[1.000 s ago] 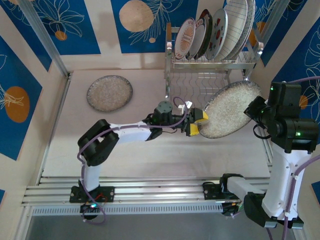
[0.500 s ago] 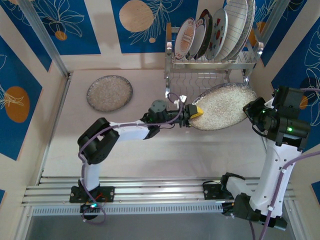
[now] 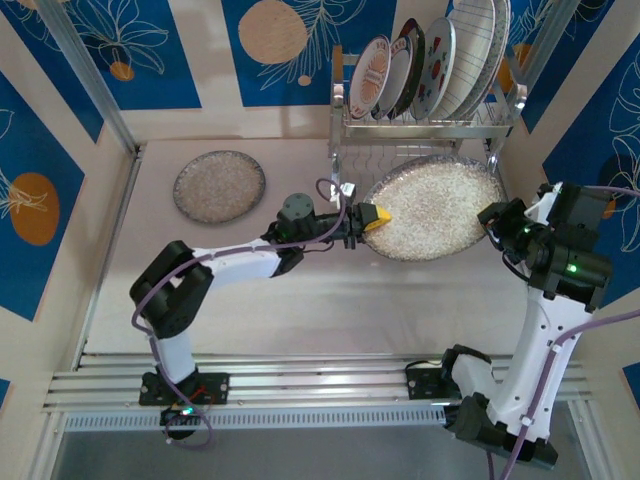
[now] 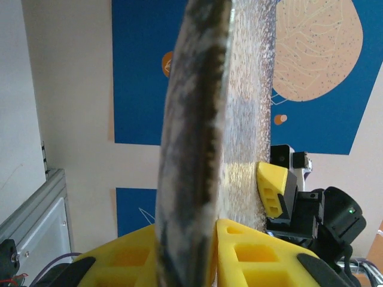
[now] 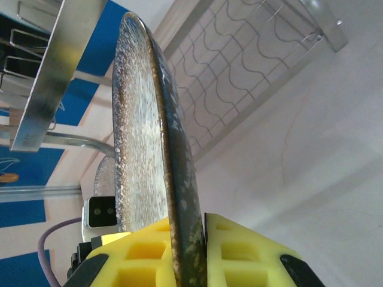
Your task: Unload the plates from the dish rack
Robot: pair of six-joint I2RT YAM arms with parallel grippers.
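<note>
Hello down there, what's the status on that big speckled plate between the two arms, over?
Left jaws shut on large speckled plate, right jaws shut on its opposite rim. Plate held before dish rack. Nothing blocking.

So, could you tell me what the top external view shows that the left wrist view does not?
Top external: the chrome wire dish rack holding upright plates, and a smaller speckled grey plate on the table. Left wrist: the large speckled grey plate's dark rim edge-on. Both: that plate gripped at opposite edges by the left gripper and right gripper.
</note>
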